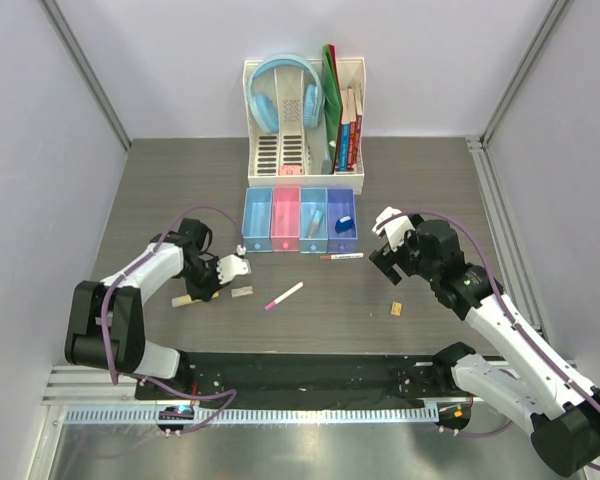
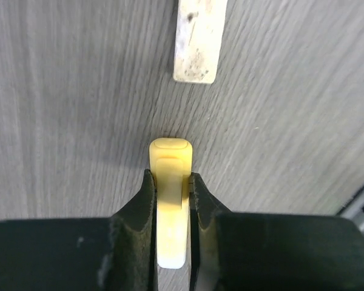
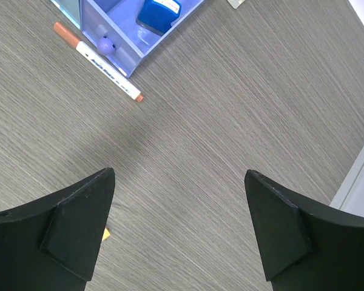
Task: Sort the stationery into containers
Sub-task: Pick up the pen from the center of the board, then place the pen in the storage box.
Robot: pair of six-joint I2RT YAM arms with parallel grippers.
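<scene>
My left gripper [image 1: 208,290] is shut on the yellow highlighter [image 2: 170,200], which lies flat on the table with its cap end poking out past the fingertips. Just ahead of it lies a small grey block [image 2: 198,42]. A pink-tipped white pen [image 1: 283,296] rests mid-table. The white marker with a brownish cap [image 3: 97,60] sits in front of the purple-blue bin [image 3: 115,36], which holds a blue block [image 3: 159,12]. The four joined containers [image 1: 257,235] stand in a row. My right gripper [image 3: 179,176] hovers open and empty over bare table. A tan block [image 1: 395,309] lies close by.
Behind the bins stands a tall white desk organiser [image 1: 270,150] with light-blue headphones [image 1: 285,85] and upright books [image 1: 345,125]. Grey walls close in both sides of the table. A black mat [image 1: 300,375] runs along the near edge between the arm bases.
</scene>
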